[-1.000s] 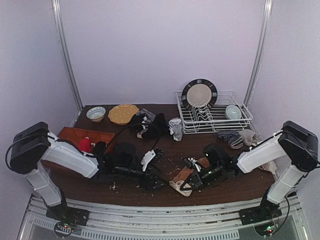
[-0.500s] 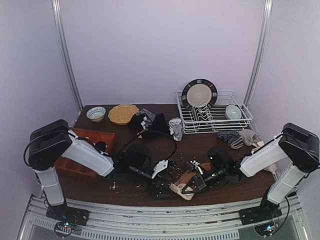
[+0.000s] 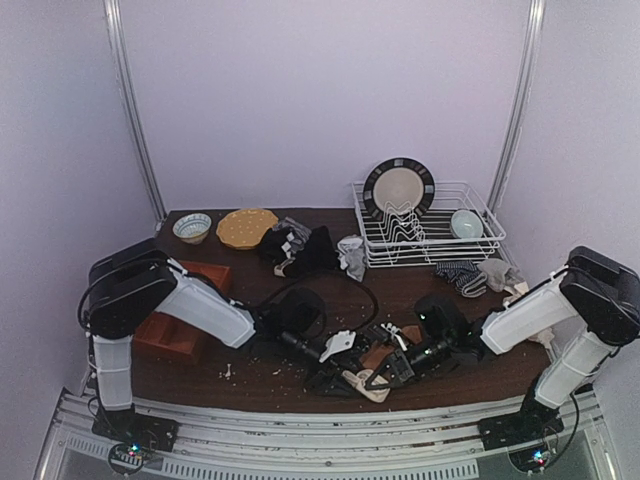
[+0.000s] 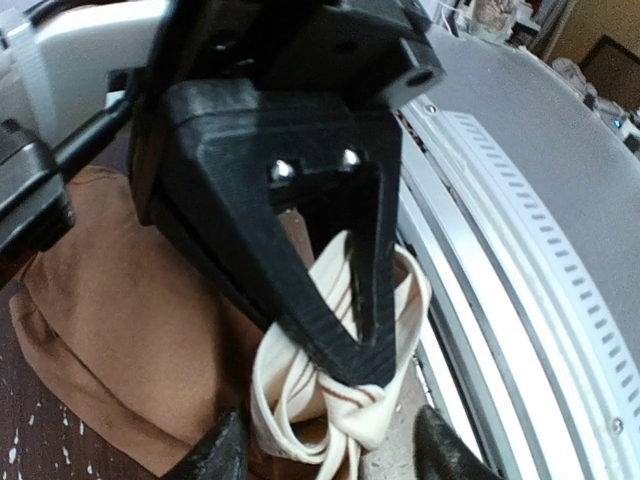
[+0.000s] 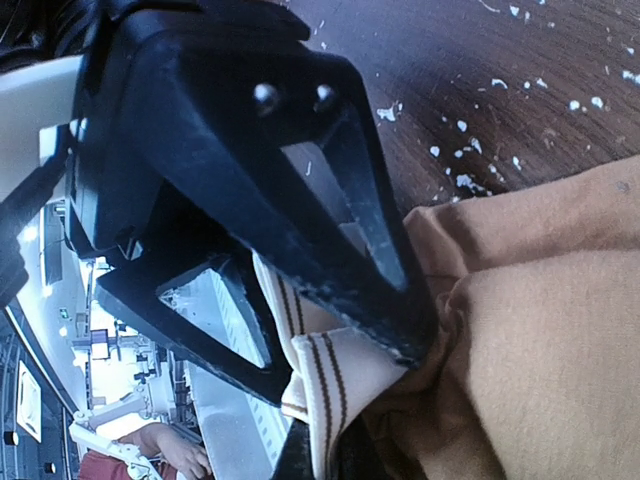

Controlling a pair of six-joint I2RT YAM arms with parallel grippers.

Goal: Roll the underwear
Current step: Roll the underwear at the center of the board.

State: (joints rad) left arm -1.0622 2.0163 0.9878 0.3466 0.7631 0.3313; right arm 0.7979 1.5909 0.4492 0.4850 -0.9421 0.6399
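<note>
The tan-brown underwear (image 3: pixel 376 353) with a cream striped waistband (image 3: pixel 366 386) lies near the table's front edge. My right gripper (image 3: pixel 384 372) is shut on the waistband, which runs between its tips in the right wrist view (image 5: pixel 322 462); the tan cloth (image 5: pixel 540 330) bunches beside it. My left gripper (image 3: pixel 335 377) is open, its fingertips (image 4: pixel 218 452) either side of the pinched waistband (image 4: pixel 300 400) and not touching it. The brown cloth (image 4: pixel 120 330) lies to the left there. A black underwear pile (image 3: pixel 305 250) and a light grey piece (image 3: pixel 351 256) lie at the back.
A wire dish rack (image 3: pixel 478 243) with a plate and a bowl stands back right. A striped sock (image 3: pixel 459 273) and a beige cloth (image 3: pixel 497 272) lie beside it. A yellow plate (image 3: pixel 246 228) and a patterned bowl (image 3: pixel 191 227) sit back left; an orange tray (image 3: pixel 170 320) is left. Crumbs dot the table.
My left arm has swung right across the table, bringing its open gripper up to the waistband. My right gripper has held the waistband and shifted slightly.
</note>
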